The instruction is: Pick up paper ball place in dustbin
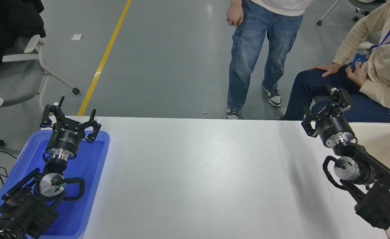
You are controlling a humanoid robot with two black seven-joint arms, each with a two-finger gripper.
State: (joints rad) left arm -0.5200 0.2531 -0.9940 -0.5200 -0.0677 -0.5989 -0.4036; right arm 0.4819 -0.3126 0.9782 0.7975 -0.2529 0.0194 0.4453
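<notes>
While the left gripper (pixel 69 114) sits parked over the blue tray (pixel 97 172) with jaws spread apart, the right gripper (pixel 324 108) hangs above the white table's (pixel 198 172) far right corner, jaws apart and empty, beside the beige dustbin (pixel 380 139). No paper ball shows.

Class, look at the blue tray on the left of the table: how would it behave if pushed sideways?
The blue tray looks like thin moulded plastic with nothing showing inside, so it is probably light. On the smooth white table it would likely slide easily. Its low walls and wide base make tipping unlikely.
</notes>
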